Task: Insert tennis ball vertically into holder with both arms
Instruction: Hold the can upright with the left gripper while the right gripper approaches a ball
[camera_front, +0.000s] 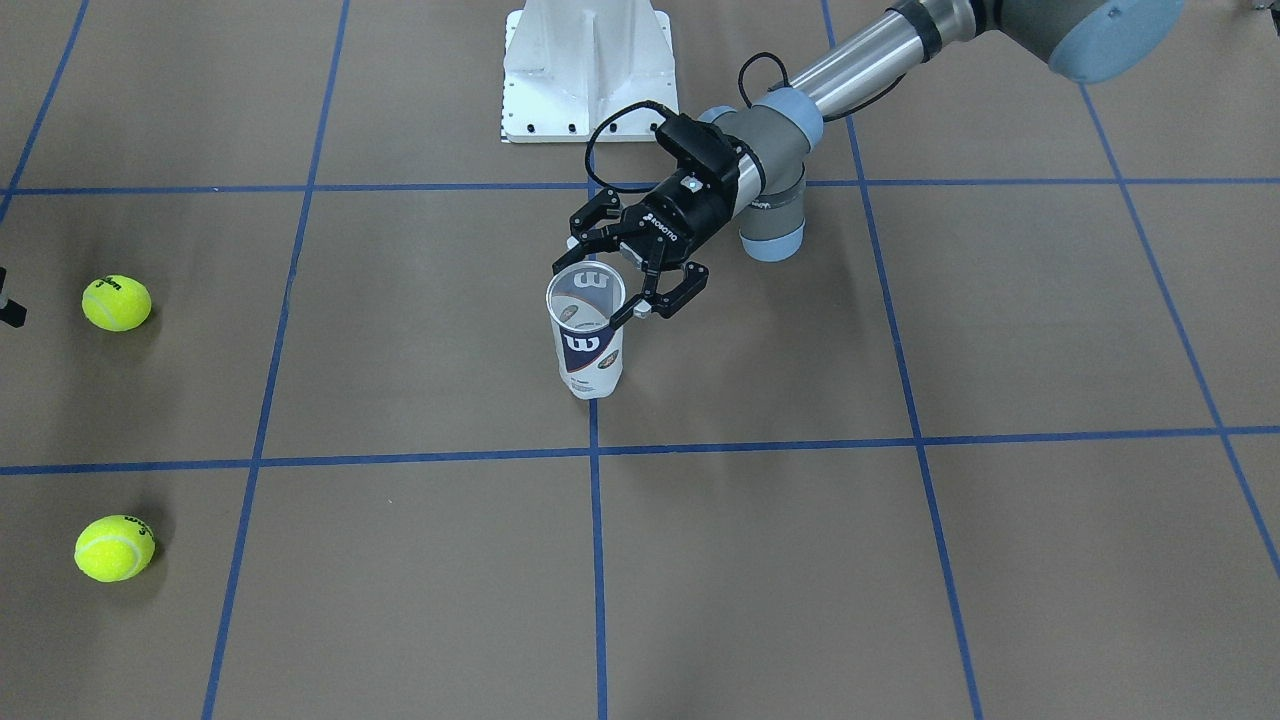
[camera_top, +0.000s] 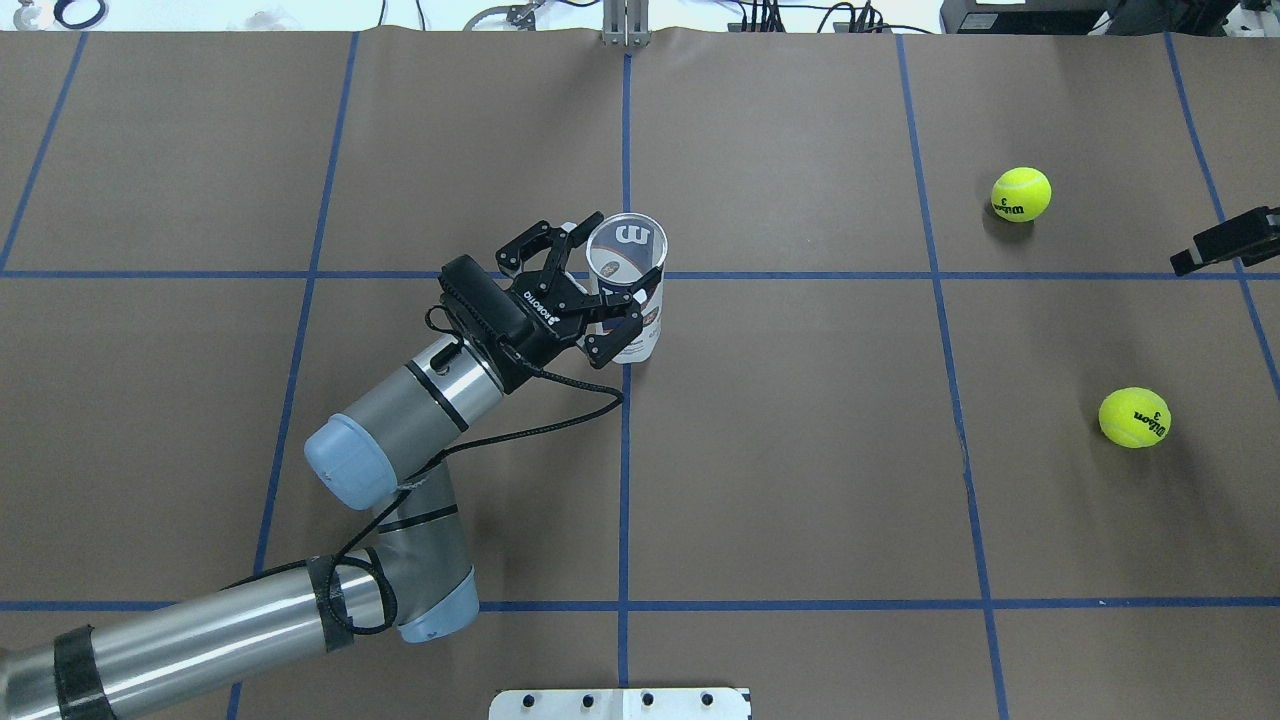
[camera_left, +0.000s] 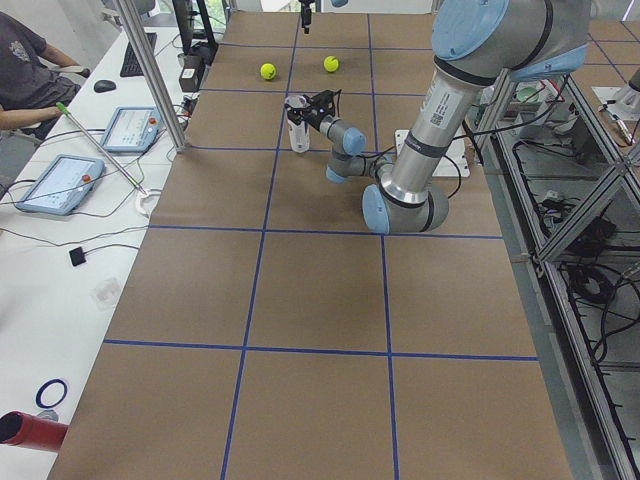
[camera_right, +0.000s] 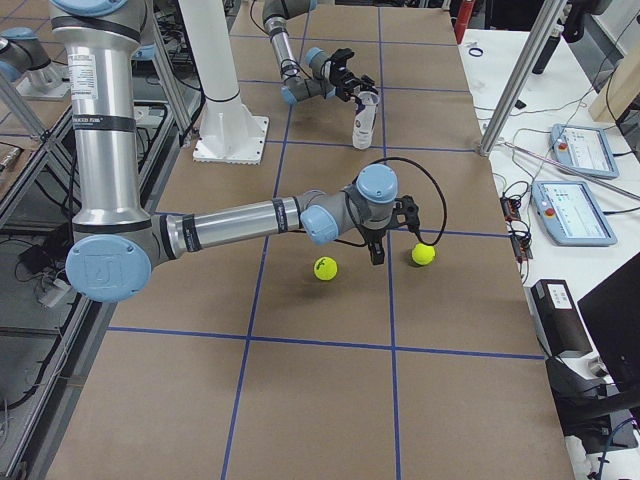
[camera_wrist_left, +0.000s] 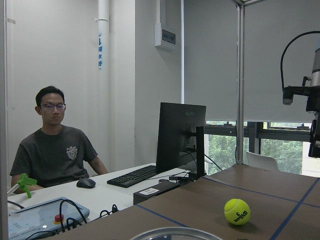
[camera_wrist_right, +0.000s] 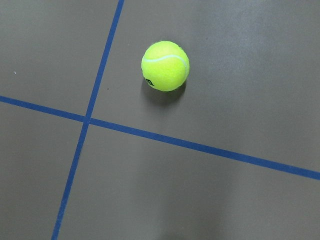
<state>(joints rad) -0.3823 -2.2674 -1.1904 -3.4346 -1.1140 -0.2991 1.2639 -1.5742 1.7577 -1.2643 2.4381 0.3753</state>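
The holder (camera_front: 590, 345), a clear tube with a navy "W" label, is upright and empty just above the table, near its middle. My left gripper (camera_front: 600, 292) comes at it from the side, one finger on each side of its upper part, apparently closed on it; it also shows in the overhead view (camera_top: 608, 277). The tube's rim (camera_wrist_left: 175, 233) shows at the bottom of the left wrist view. Two tennis balls (camera_front: 116, 302) (camera_front: 114, 548) lie on the table on my right side. My right gripper (camera_right: 378, 250) hangs above the table between them, holding nothing; its jaws are not clear. One ball (camera_wrist_right: 165, 65) shows in the right wrist view.
The white pedestal base (camera_front: 588, 70) stands behind the holder. Blue tape lines (camera_top: 625, 450) grid the brown table. A seated operator (camera_wrist_left: 52, 145), a monitor (camera_wrist_left: 181, 135) and control tablets (camera_right: 572, 210) are on a bench past the table's far edge.
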